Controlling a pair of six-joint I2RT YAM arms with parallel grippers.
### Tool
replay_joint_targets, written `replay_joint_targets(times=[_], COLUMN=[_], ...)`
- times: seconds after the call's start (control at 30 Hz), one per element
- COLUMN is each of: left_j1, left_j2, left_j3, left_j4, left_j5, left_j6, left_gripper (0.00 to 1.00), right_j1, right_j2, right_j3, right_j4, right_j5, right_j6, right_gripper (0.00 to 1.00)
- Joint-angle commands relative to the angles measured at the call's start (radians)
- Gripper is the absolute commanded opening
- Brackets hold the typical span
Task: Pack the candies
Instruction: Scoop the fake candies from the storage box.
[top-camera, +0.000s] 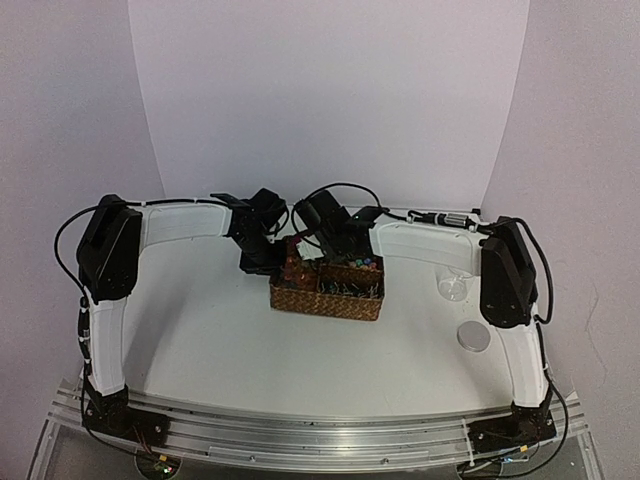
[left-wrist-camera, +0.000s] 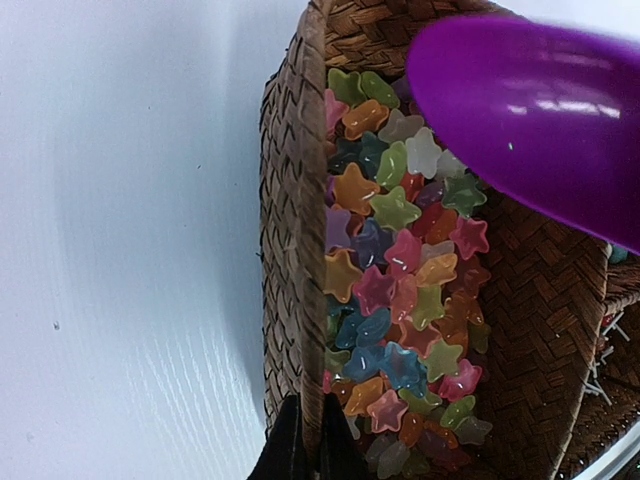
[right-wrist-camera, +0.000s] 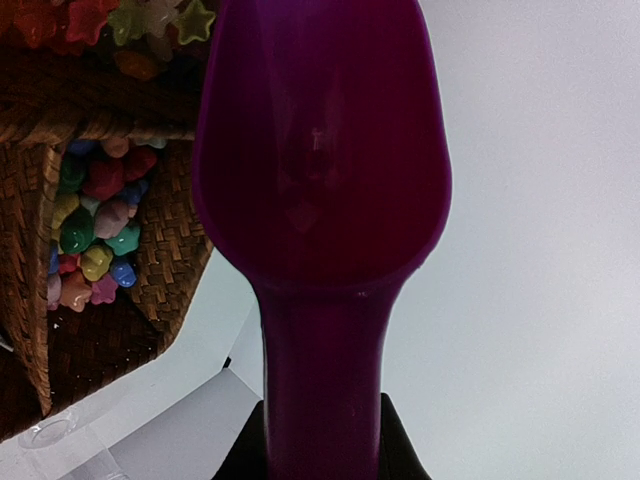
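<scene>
The left tool (left-wrist-camera: 308, 455) is shut tight on the wicker basket (left-wrist-camera: 288, 200) wall. The right tool (right-wrist-camera: 322, 455) narrowly grips the magenta scoop (right-wrist-camera: 320, 170) handle. Star-shaped candies (left-wrist-camera: 400, 290) fill 1 basket compartment.

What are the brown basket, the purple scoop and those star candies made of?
The basket looks like woven straw or wicker, matte: plaited strands show. The scoop seems smooth glossy plastic: light glints off it. The candies look translucent and shiny, gummy or hard sugar; I cannot tell which.
</scene>
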Motion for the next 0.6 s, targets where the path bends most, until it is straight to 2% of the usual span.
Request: replay_joint_targets(times=[0.0,0.33,0.57], left_j1=[-0.007,-0.052,-0.058], left_j2=[-0.064,-0.09,-0.12], left_j3=[0.074,0.12,0.131], left_j4=[-0.041,-0.069,-0.074], left_j5=[0.009,-0.002,-0.01], left_j6=[-0.001,0.037,0.069], left_gripper=[0.0,0.0,0.0], right_j1=[-0.012,-0.015,0.002], right_j2=[-0.008,0.024,0.01], right_j3=[-0.027,-0.039,-0.09], right_j4=[0.016,0.005,-0.098], right_j5=[0.028,0.013,-0.061], right_j6=[-0.04,-0.052,-0.034], right_gripper=[0.0,0.0,0.0])
